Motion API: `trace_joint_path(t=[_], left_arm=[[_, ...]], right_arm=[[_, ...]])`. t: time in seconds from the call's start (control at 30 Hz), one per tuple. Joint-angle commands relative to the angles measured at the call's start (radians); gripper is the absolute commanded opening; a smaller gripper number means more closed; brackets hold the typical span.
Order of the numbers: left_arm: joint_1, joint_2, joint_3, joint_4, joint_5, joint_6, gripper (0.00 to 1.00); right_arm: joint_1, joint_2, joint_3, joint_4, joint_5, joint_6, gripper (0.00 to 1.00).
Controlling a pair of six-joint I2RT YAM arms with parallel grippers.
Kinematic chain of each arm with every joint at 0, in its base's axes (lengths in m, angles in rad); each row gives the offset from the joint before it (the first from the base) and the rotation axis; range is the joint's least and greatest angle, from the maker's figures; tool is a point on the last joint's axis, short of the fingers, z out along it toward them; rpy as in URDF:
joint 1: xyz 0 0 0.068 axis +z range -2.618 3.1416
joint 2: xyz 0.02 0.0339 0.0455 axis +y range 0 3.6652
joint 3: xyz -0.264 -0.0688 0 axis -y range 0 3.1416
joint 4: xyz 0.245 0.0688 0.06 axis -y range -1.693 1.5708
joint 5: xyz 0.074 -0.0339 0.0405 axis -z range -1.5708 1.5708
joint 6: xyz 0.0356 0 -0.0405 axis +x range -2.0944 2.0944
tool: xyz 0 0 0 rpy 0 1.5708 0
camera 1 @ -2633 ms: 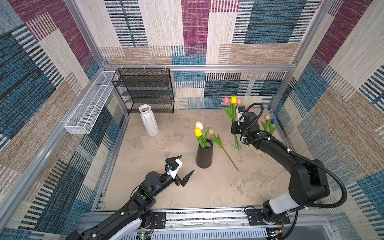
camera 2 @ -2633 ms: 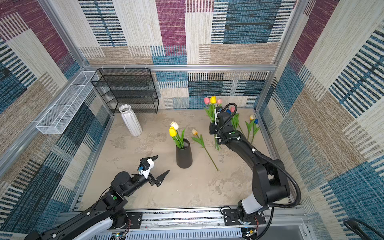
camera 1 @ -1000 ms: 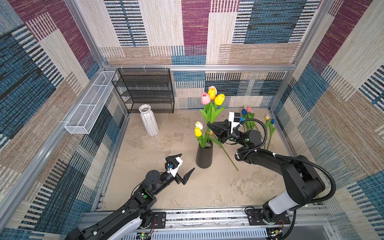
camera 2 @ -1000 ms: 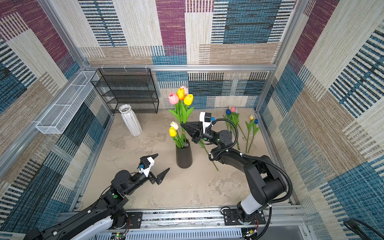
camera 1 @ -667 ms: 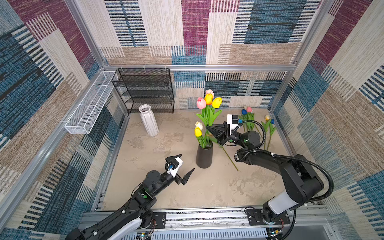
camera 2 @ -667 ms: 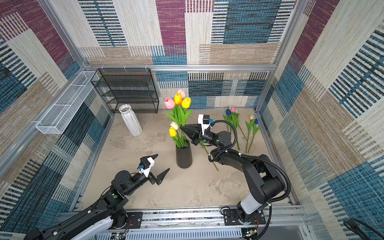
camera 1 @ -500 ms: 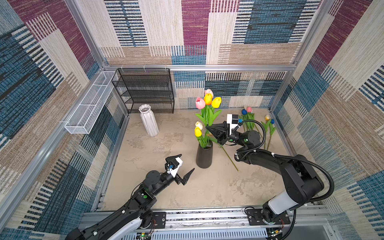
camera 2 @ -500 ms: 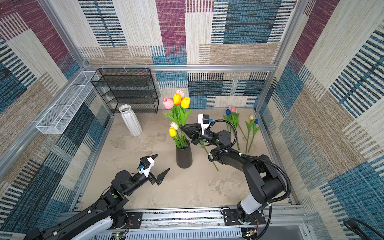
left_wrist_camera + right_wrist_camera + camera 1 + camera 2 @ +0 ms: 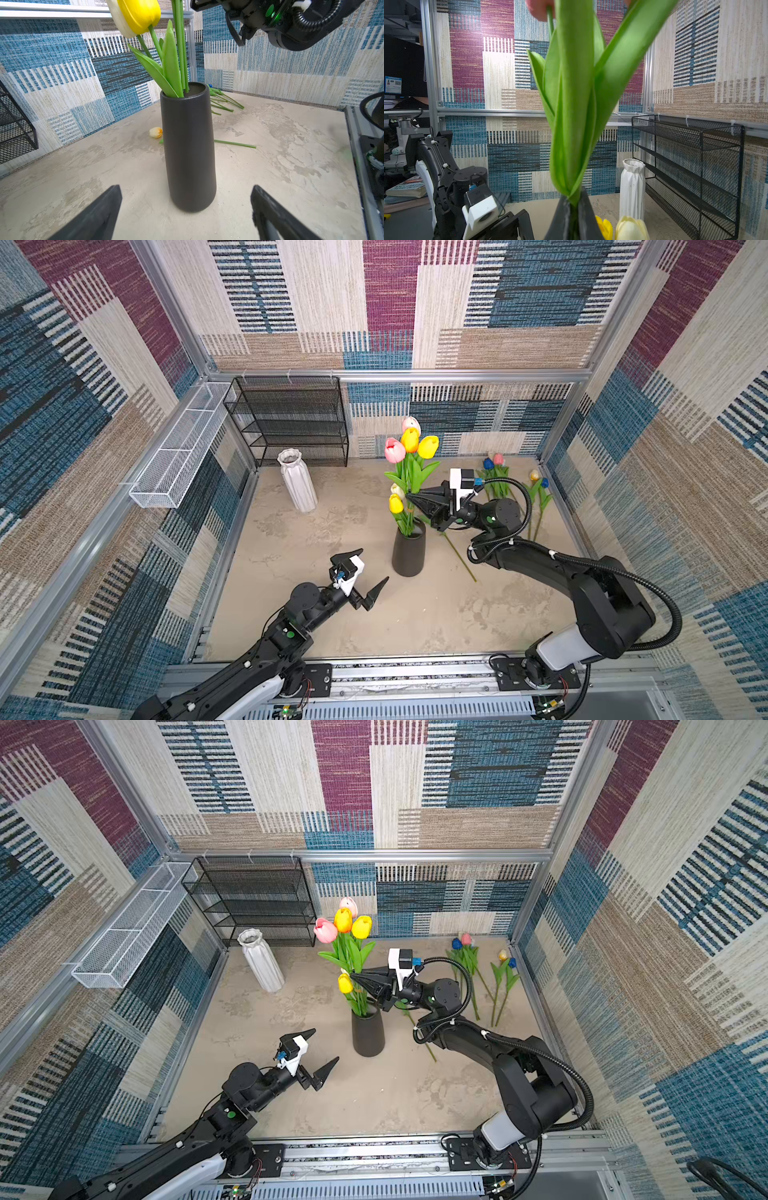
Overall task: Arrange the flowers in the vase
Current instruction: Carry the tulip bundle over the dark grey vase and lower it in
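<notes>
Holding a bunch of tulips (image 9: 411, 448) by the stems, the right hand (image 9: 412, 498) is clamped nearly shut on them just above the black vase (image 9: 409, 553), which stands upright around the middle of the desk (image 9: 419, 616). The bunch has a pink head, two yellow ones and a paler pink one behind. All of them stick up well above the hand, with the green leaves fanning out. From the left wrist camera the thin stems run down into the mouth of the vase, though I honestly can't tell how deep they go since the inside is dark. Already sitting in that vase are a yellow tulip (image 9: 395, 504) and a cream tulip (image 9: 397, 489), with their heads lower than the held bunch. The left hand (image 9: 372, 565) is spread wide with nothing in it. It hovers low over the desk near the vase and points at it, not touching. One single tulip (image 9: 155, 132) lies flat on the desk just beside the vase on the right arm's side. More loose tulips (image 9: 496, 481) lie near the far right corner, with blue, pink and orange heads toward the back wall. A white vase (image 9: 297, 481) stands upright at the back left, just in front of a black wire shelf (image 9: 291, 423). A white wire basket (image 9: 178, 456) hangs on the left wall.
</notes>
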Motion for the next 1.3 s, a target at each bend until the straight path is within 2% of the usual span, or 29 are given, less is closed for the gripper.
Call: trace_joint_path(t=[0.0,0.27,0.7,0.73,1.27], left_arm=[[0.000,-0.008,-0.006,0.038,0.002,0.015,1.00],[0.000,-0.054,-0.016,-0.018,-0.016,0.021,1.00],[0.000,0.006,0.006,0.000,-0.001,0.027,1.00],[0.000,0.011,0.006,0.042,0.001,0.027,1.00],[0.000,0.012,-0.001,0.048,-0.009,0.025,1.00]], right_arm=[[0.001,0.012,-0.010,0.024,0.009,-0.006,0.01],[0.001,-0.006,-0.035,-0.029,0.045,-0.067,0.01],[0.000,-0.063,-0.028,-0.109,0.082,-0.122,0.01],[-0.002,-0.065,-0.027,-0.118,0.085,-0.129,0.01],[-0.011,-0.036,-0.057,-0.130,0.031,-0.149,0.01]])
